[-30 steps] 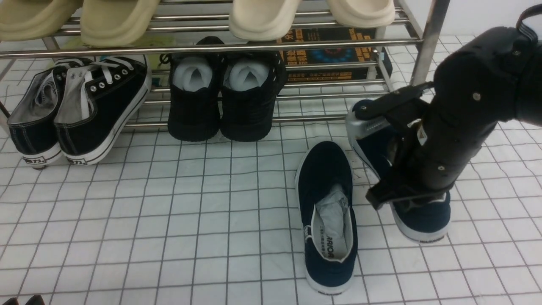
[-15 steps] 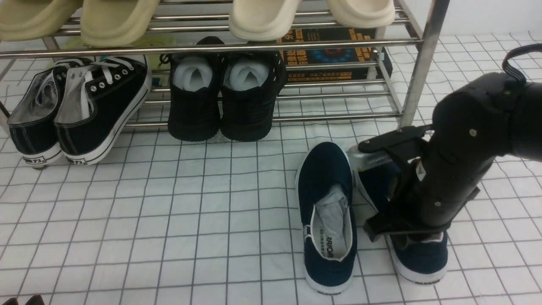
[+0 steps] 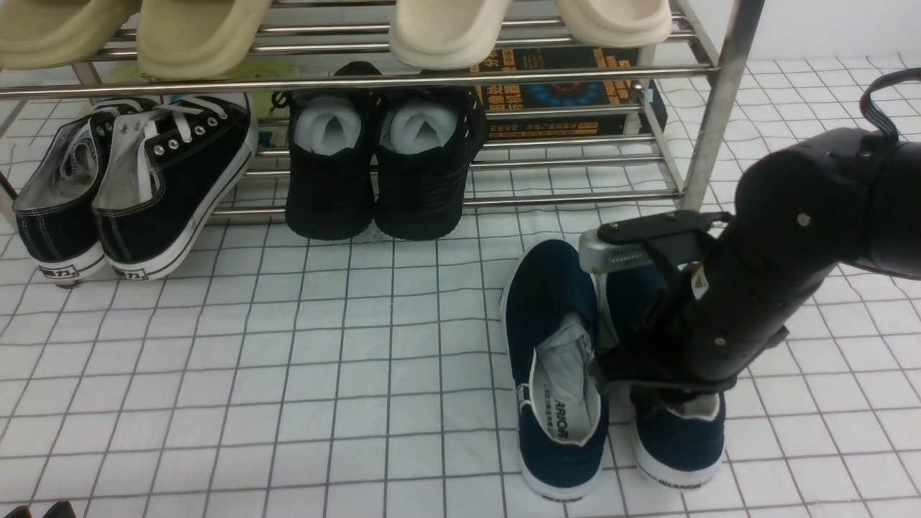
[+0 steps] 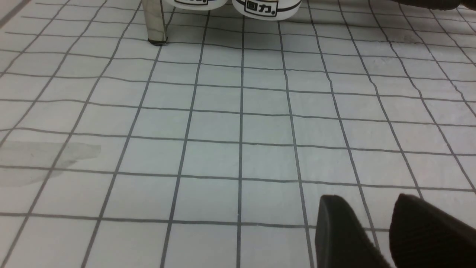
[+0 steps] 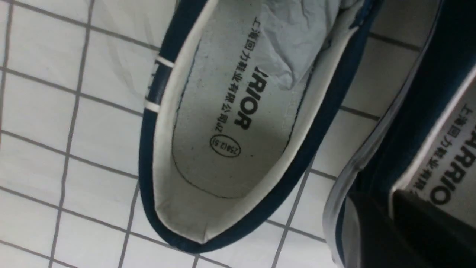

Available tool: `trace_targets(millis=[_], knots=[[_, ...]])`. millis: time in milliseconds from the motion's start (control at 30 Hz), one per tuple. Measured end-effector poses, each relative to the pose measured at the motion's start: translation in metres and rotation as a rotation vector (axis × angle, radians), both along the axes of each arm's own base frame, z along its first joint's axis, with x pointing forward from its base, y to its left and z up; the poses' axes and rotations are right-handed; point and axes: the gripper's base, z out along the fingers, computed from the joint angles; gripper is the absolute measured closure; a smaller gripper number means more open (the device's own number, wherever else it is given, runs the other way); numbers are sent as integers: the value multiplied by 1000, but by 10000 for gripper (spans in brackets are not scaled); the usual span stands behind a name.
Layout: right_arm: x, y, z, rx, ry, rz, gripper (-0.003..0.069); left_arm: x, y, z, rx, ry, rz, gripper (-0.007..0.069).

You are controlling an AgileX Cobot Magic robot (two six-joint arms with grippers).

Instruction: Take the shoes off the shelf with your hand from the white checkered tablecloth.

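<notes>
One navy shoe lies on the white checkered tablecloth, heel toward me, with paper inside; it also shows in the right wrist view. My right gripper is shut on the side wall of the second navy shoe, close beside the first. In the right wrist view this gripper has one finger inside and one outside that shoe. Both shoes are in front of the silver shelf. My left gripper hovers low over bare cloth, fingers slightly apart and empty.
Black lace-up sneakers lean on the shelf's lowest tier at left, their heels in the left wrist view. All-black shoes with white paper stand mid-shelf. Beige slippers sit above. A dark box lies behind. A shelf leg stands nearby.
My right arm has carried the second navy shoe away from the shelf, toward me and leftward, until it sits right beside the first navy shoe. The first shoe has not moved.
</notes>
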Motion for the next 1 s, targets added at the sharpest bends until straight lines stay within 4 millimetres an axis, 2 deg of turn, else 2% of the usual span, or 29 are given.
trace_targets(millis=[67, 100, 133, 167, 233, 433, 567, 733, 900, 1000], knots=[[0, 0, 0, 2, -2, -1, 476, 0, 0, 0, 0, 0, 0, 385], [0, 0, 0, 2, -3, 3, 422, 0, 0, 0, 0, 0, 0, 385], [0, 0, 0, 1, -4, 6, 400, 0, 0, 0, 0, 0, 0, 385], [1, 0, 2, -2, -11, 20, 340, 0, 0, 0, 0, 0, 0, 385], [4, 2, 8, -3, -26, 34, 297, 0, 0, 0, 0, 0, 0, 385], [11, 3, 37, -27, -76, 93, 272, 0, 0, 0, 0, 0, 0, 385], [8, -5, 77, -57, -164, 130, 345, 0, 0, 0, 0, 0, 0, 385], [-6, -20, 108, -88, -258, 136, 480, 0, 0, 0, 0, 0, 0, 385], [-35, -42, 141, -99, -307, 129, 650, 0, 0, 0, 0, 0, 0, 385], [-59, -58, 155, -86, -339, 125, 674, 0, 0, 0, 0, 0, 0, 385]])
